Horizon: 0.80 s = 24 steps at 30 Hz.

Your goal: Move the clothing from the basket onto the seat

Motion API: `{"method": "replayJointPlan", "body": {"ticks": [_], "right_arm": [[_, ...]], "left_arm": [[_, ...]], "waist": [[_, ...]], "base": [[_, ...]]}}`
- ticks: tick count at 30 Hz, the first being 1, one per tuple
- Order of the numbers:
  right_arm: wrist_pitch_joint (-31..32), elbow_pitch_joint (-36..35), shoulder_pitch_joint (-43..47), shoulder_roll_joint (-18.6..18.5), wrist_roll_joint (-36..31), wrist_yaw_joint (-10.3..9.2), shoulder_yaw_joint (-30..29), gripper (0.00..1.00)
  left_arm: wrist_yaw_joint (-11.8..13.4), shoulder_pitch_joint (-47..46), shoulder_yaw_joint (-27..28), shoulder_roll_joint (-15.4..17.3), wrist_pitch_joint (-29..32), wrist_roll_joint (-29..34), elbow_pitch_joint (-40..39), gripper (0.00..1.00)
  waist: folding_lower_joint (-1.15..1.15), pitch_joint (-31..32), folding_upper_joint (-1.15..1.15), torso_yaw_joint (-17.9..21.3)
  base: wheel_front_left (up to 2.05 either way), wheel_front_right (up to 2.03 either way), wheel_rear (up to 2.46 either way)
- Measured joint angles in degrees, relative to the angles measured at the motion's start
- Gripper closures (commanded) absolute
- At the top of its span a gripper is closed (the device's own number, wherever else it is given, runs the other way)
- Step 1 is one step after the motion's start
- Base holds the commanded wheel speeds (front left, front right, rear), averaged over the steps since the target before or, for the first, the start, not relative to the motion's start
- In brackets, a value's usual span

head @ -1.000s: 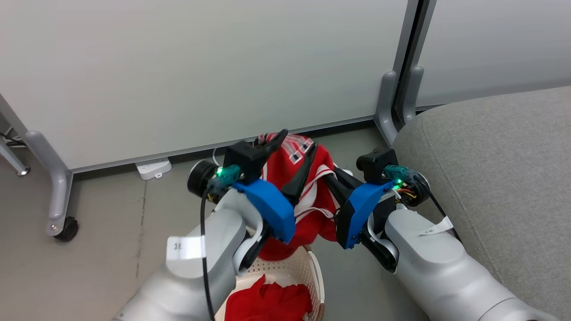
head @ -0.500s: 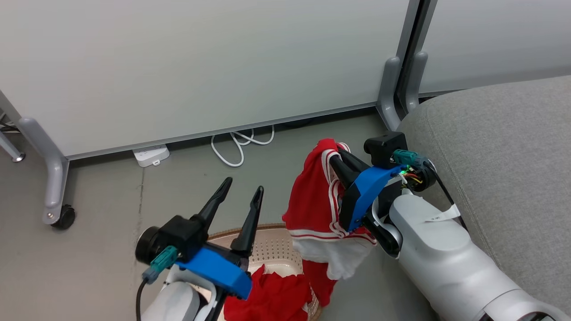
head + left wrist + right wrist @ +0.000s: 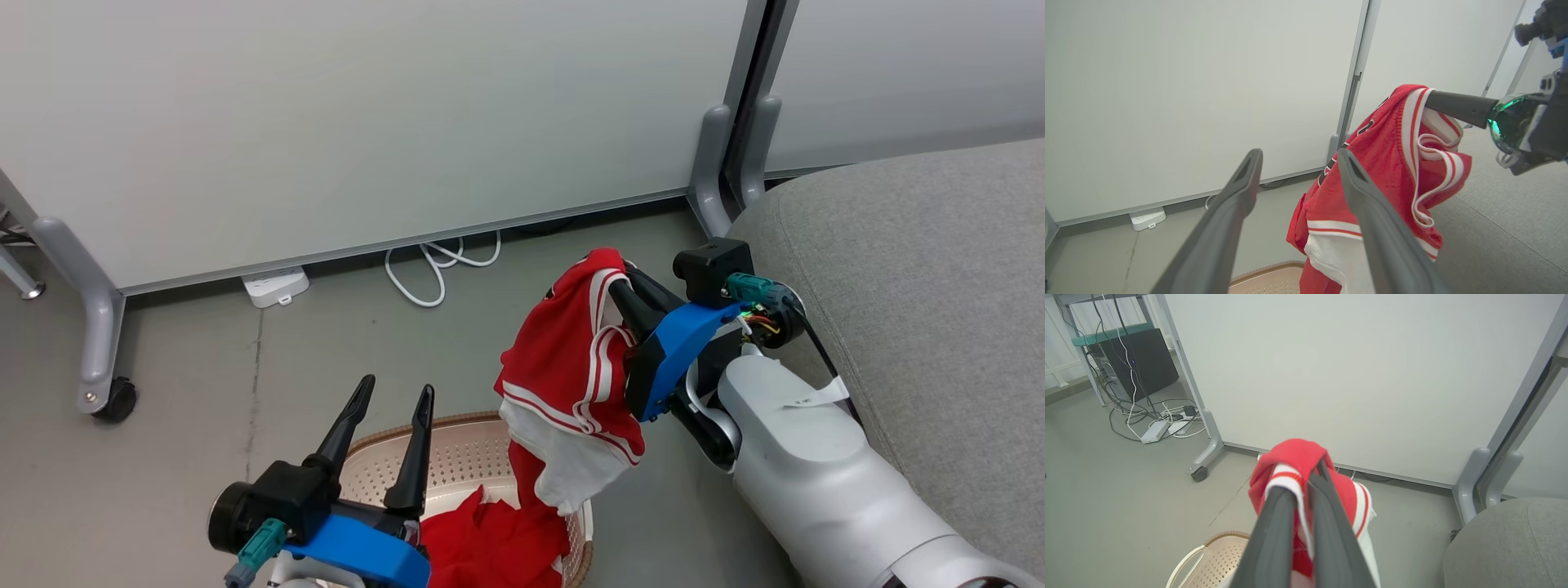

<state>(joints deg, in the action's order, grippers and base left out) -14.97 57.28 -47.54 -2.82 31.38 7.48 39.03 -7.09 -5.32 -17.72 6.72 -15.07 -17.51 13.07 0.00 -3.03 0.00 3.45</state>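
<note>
Right gripper fingers clamping jersey, dangling over basket rim, near seat. Left gripper fingers gaping wide, empty. 1 plain red garment lying in basket. Carry step running; next: swinging jersey right over seat, releasing.

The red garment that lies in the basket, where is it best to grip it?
Pinch a raised fold of the red garment, coming down from above with the open left gripper. It lies crumpled low in the basket, whose walls block the sides; the hanging jersey covers its right part.
</note>
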Motion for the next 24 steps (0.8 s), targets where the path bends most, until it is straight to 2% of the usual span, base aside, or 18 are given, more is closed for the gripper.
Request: {"method": "replayJointPlan", "body": {"ticks": [9,24], "right_arm": [[0.0,-1.6,0.3,0.0,-0.2,0.0,0.4,1.0],[0.0,-2.7,0.5,-0.1,-4.2,0.0,-4.9,1.0]], "left_arm": [[0.0,0.5,0.5,-0.5,0.0,1.4,-0.6,0.0],[-0.3,-0.6,-0.4,0.0,0.0,1.9,-0.9,0.0]], "waist": [[0.0,-0.5,0.0,4.2],[0.0,-2.3,0.0,18.1]], "base": [[0.0,0.0,0.0],[0.0,0.0,0.0]]}}
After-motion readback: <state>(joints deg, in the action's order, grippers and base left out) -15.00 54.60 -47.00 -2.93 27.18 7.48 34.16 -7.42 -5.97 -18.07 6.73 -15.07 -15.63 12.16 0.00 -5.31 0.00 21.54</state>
